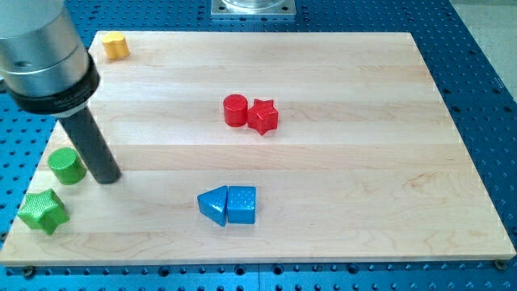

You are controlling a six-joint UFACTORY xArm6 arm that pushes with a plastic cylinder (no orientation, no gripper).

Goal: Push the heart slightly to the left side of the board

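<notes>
A small yellow block [115, 46] sits at the board's top left corner; its shape is hard to make out, and no other block looks like a heart. My tip [105, 179] rests on the wooden board [347, 153] at the view's left. It is far below the yellow block and just right of a green cylinder [66, 165]. The tip does not touch the cylinder. A green star [42, 210] lies below and left of the tip.
A red cylinder [235, 110] and a red star [262, 115] touch each other near the board's middle. A blue triangle [213, 204] and a blue cube [241, 204] sit side by side at the bottom middle. A metal base plate [253, 7] shows at the view's top.
</notes>
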